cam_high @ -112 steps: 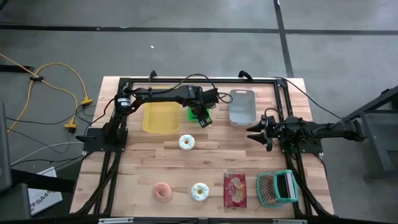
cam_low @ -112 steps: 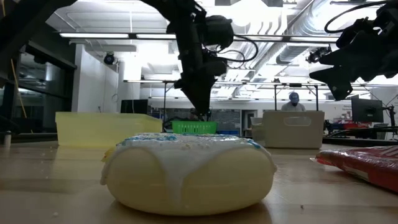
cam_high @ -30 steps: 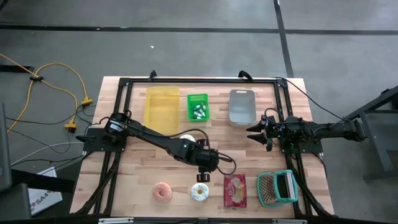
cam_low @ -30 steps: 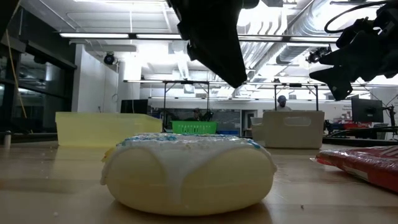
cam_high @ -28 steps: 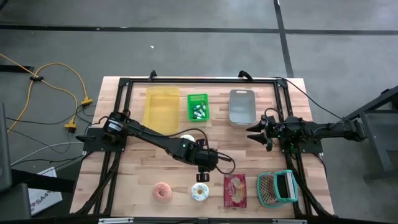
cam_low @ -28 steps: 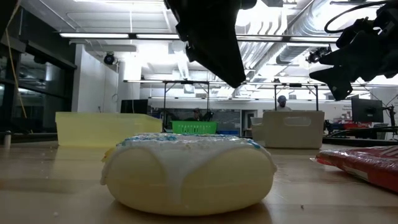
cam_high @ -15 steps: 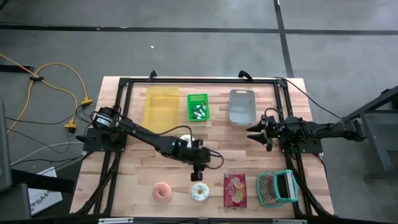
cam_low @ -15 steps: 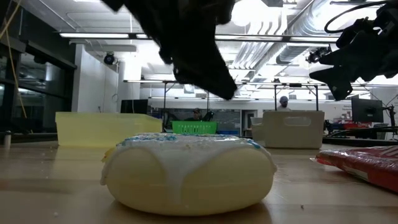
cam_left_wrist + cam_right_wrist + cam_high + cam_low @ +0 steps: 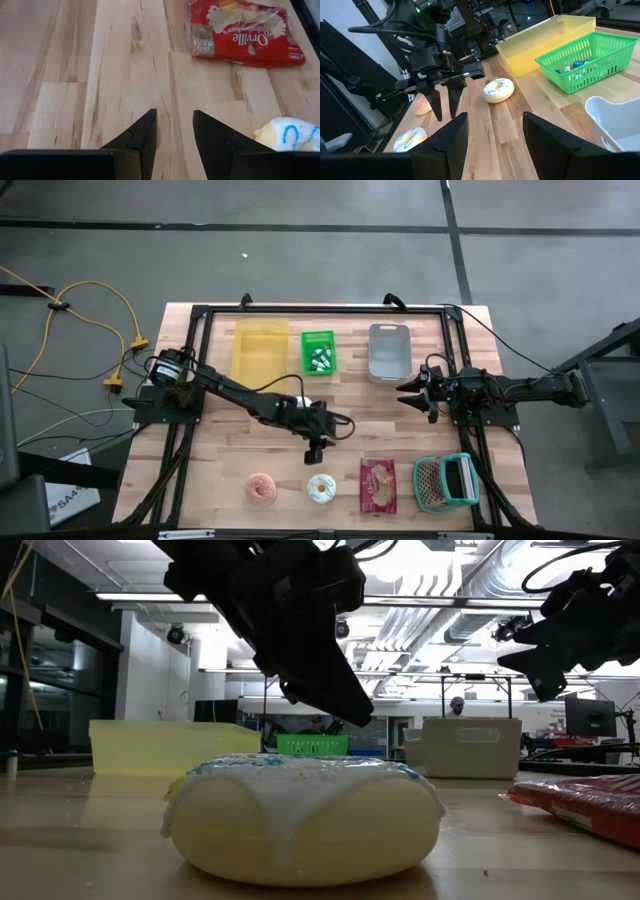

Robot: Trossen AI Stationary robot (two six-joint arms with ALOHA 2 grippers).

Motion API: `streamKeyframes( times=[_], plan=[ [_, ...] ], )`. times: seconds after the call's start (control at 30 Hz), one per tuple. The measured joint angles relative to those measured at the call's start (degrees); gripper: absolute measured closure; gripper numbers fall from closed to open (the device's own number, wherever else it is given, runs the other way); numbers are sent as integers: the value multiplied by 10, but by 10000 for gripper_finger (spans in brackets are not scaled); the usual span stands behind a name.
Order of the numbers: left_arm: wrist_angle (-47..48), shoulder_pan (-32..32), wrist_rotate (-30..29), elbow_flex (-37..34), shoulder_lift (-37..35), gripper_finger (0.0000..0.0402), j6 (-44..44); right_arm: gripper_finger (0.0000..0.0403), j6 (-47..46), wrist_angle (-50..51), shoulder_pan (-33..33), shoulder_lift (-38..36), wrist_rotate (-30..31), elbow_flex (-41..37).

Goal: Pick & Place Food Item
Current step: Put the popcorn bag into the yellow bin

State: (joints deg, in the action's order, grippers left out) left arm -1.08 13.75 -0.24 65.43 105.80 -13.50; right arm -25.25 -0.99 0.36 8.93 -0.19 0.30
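The left arm reaches out across mid-table, its left gripper (image 9: 315, 452) slanting down over bare table beside the white-iced donut (image 9: 321, 489) — jaws parted, holding nothing. The right gripper (image 9: 409, 392) waits at the right side, open and empty. In the left wrist view the donut (image 9: 292, 134) is cut off at the frame's edge.

Light wood table (image 9: 220, 470) with a black frame. Along the far edge: yellow bin (image 9: 259, 354), green basket (image 9: 318, 351), grey tub (image 9: 389, 351). Mid-table, white donut (image 9: 499, 89). Near edge: pink donut (image 9: 262, 487), blue-drizzled donut (image 9: 321, 489), red popcorn bag (image 9: 378, 485), teal basket (image 9: 446, 481).
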Motion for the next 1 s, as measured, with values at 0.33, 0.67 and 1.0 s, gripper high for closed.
streamKeyframes(
  times=[0.33, 0.67, 1.0],
  plan=[
    [-18, 39, -29, -8, 0, 280, -17, 228, 0, 0, 0, 0, 0, 0],
    [-167, 33, -26, -120, -30, 280, -25, 228, 0, 0, 0, 0, 0, 0],
    [-194, 25, -11, -134, -42, 280, 15, 228, 0, 0, 0, 0, 0, 0]
  ],
)
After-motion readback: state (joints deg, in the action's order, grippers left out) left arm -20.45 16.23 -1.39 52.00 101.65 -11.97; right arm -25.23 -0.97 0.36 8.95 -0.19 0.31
